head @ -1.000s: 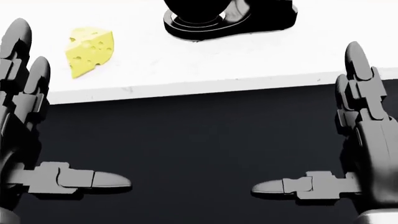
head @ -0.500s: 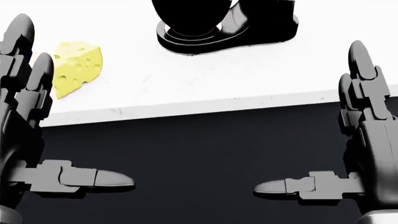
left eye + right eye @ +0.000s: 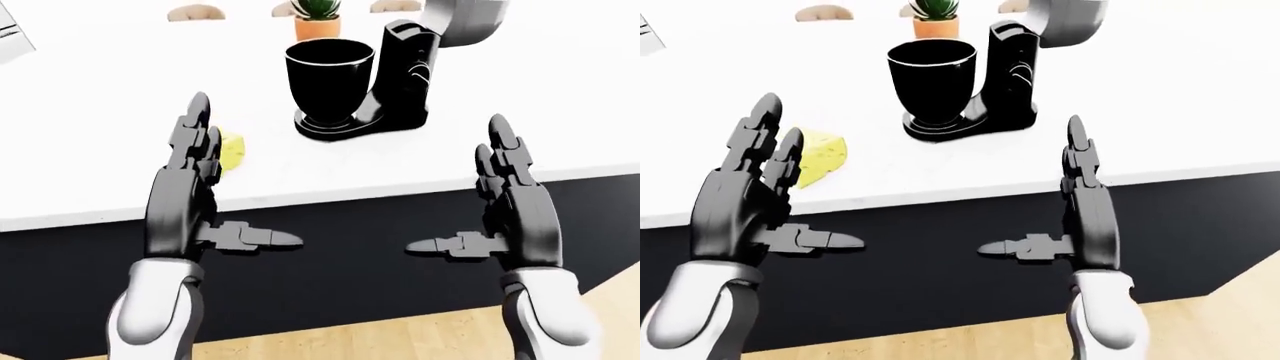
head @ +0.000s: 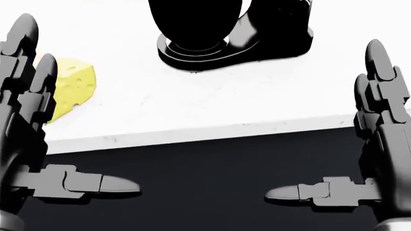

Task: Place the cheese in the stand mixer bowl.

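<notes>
A yellow wedge of cheese (image 3: pixel 822 156) lies on the white counter (image 3: pixel 970 161), left of the black stand mixer (image 3: pixel 1012 75). The mixer's black bowl (image 3: pixel 932 75) stands upright and open on its base, with the grey mixer head tilted up above. My left hand (image 3: pixel 765 191) is open, fingers up, held over the counter's near edge just left of the cheese and partly hiding it in the head view (image 4: pixel 72 86). My right hand (image 3: pixel 1070 202) is open and empty, lower right of the mixer.
A potted plant (image 3: pixel 936 16) stands behind the bowl. The counter's dark face (image 3: pixel 940 262) drops to a wooden floor (image 3: pixel 1200 315). Chair tops show at the far edge of the counter.
The whole picture has shifted: the counter, cheese and mixer have slid down and left in the head view as the camera moved closer. The cheese now sits partly behind my left fingers.
</notes>
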Robot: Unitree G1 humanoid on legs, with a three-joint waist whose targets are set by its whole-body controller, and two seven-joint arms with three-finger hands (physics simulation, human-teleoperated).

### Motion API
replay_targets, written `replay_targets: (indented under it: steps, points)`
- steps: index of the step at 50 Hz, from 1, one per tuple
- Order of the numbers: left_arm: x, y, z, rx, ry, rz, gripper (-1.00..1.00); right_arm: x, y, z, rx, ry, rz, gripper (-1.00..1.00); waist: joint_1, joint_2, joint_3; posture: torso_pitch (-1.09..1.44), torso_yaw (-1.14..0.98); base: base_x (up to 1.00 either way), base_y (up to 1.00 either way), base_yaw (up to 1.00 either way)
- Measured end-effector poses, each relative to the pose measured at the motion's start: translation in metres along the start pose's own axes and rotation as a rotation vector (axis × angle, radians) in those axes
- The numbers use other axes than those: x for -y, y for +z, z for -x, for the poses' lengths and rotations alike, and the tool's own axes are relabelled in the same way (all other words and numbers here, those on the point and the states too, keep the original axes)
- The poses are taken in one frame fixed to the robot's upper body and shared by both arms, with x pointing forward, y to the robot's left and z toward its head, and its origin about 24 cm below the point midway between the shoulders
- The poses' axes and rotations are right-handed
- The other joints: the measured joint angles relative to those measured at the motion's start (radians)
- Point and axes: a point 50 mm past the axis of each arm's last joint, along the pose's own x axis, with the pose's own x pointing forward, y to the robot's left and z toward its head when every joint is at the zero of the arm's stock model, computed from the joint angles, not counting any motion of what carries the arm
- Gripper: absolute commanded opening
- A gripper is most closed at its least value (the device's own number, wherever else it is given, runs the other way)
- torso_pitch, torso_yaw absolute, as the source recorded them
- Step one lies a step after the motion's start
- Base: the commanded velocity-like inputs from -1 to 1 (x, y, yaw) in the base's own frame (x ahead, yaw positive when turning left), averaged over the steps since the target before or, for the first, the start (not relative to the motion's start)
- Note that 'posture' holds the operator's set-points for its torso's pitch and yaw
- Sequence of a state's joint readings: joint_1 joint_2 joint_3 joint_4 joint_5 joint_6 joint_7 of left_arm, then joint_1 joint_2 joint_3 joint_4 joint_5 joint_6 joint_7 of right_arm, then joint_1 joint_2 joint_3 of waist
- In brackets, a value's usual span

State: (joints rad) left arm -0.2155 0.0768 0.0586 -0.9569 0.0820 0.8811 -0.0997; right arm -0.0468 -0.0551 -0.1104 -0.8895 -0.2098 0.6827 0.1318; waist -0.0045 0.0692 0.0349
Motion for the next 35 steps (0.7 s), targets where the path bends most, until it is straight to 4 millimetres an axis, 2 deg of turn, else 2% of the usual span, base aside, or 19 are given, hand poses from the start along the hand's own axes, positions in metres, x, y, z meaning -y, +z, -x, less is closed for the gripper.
replay_targets:
  steps: [1, 3, 6, 9, 13, 14, 17, 19, 23, 25, 27, 30, 35]
  points:
    - [-0.0017, -0.0014, 0.0002, -0.007, 0.008, -0.006, 1.00, -0.0022, -0.0010, -0.0001, -0.005, 0.008, -0.009, 1.00, 0.008, -0.014, 0.006, 0.00, 0.00, 0.14, 0.00, 0.00]
    - [-0.0043, -0.0064, 0.0001, -0.038, 0.024, -0.007, 1.00, -0.0054, -0.0050, -0.0002, -0.028, 0.029, -0.015, 1.00, 0.016, -0.015, 0.009, 0.00, 0.00, 0.13, 0.00, 0.00]
    - [-0.0051, -0.0066, 0.0006, -0.043, 0.033, -0.010, 1.00, -0.0045, -0.0060, 0.0000, -0.035, 0.031, -0.016, 1.00, 0.017, -0.027, -0.002, 0.00, 0.00, 0.13, 0.00, 0.00]
    - [-0.0040, -0.0021, 0.0020, -0.015, 0.025, -0.009, 1.00, -0.0018, -0.0017, 0.0006, -0.009, 0.015, -0.010, 1.00, 0.018, -0.062, -0.001, 0.00, 0.00, 0.14, 0.00, 0.00]
    - [-0.0032, -0.0009, 0.0021, -0.002, 0.023, -0.007, 1.00, -0.0010, 0.0008, 0.0007, 0.011, 0.013, -0.006, 1.00, 0.019, -0.124, -0.008, 0.00, 0.00, 0.14, 0.00, 0.00]
    - [-0.0009, -0.0028, 0.0018, -0.012, 0.012, 0.000, 1.00, 0.0004, -0.0008, 0.0007, 0.003, 0.006, 0.000, 1.00, 0.011, -0.111, -0.001, 0.00, 0.00, 0.13, 0.00, 0.00]
    - [0.0026, -0.0076, 0.0016, -0.042, -0.015, 0.009, 1.00, 0.0021, -0.0082, 0.0008, -0.042, -0.008, 0.002, 1.00, 0.003, -0.109, 0.004, 0.00, 0.00, 0.14, 0.00, 0.00]
    - [0.0013, -0.0066, 0.0018, -0.037, -0.009, 0.007, 1.00, 0.0015, -0.0072, 0.0005, -0.039, -0.006, 0.002, 1.00, 0.005, -0.095, 0.003, 0.00, 0.00, 0.13, 0.00, 0.00]
    - [-0.0002, -0.0014, 0.0028, -0.005, 0.003, 0.000, 1.00, 0.0007, -0.0012, 0.0010, -0.004, -0.002, 0.001, 1.00, 0.002, -0.045, 0.010, 0.00, 0.00, 0.14, 0.00, 0.00]
    - [-0.0004, -0.0002, 0.0028, 0.003, 0.004, -0.001, 1.00, 0.0005, 0.0001, 0.0008, 0.004, -0.002, 0.001, 1.00, -0.001, -0.005, 0.002, 0.00, 0.00, 0.14, 0.00, 0.00]
    - [-0.0032, -0.0024, 0.0024, -0.011, 0.017, -0.008, 1.00, -0.0031, -0.0019, 0.0007, -0.007, 0.014, -0.012, 1.00, 0.015, -0.017, 0.005, 0.00, 0.00, 0.13, 0.00, 0.00]
    - [-0.0057, -0.0070, 0.0025, -0.044, 0.037, -0.009, 1.00, -0.0058, -0.0060, 0.0002, -0.033, 0.035, -0.017, 1.00, 0.021, -0.019, 0.001, 0.00, 0.00, 0.14, 0.00, 0.00]
    - [-0.0031, 0.0002, 0.0016, -0.010, 0.023, -0.007, 1.00, -0.0022, 0.0008, 0.0008, 0.003, 0.014, -0.009, 1.00, 0.022, -0.074, 0.002, 0.00, 0.00, 0.14, 0.00, 0.00]
